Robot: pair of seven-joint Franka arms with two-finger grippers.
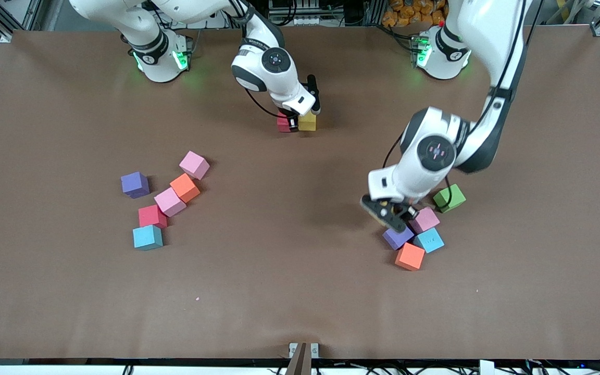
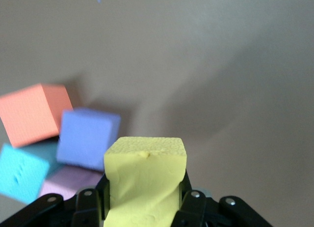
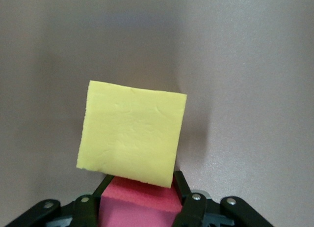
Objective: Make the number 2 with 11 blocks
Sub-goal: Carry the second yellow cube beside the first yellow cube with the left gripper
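Both grippers clenched on cubes.
Left gripper (image 2: 144, 207) grips yellow cube (image 2: 145, 175) beside purple cube (image 2: 88, 138); right gripper (image 3: 142, 200) grips red cube (image 3: 140, 205) against second yellow cube (image 3: 131, 132).

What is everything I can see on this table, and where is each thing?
Yellow cubes: 2; one on the table near the robots' bases, one pinched in the left gripper.
Red cubes: 2; one in the right gripper beside the yellow cube on the table, one in the loose cluster toward the right arm's end.
That cluster also: 1 purple, 2 pink, 1 orange, 1 light blue.
Cluster under the left gripper: pink, purple, light blue, orange.
Green cube: 1, beside that cluster.
Table: brown.
Left gripper: shut on yellow.
Right gripper: shut on red.
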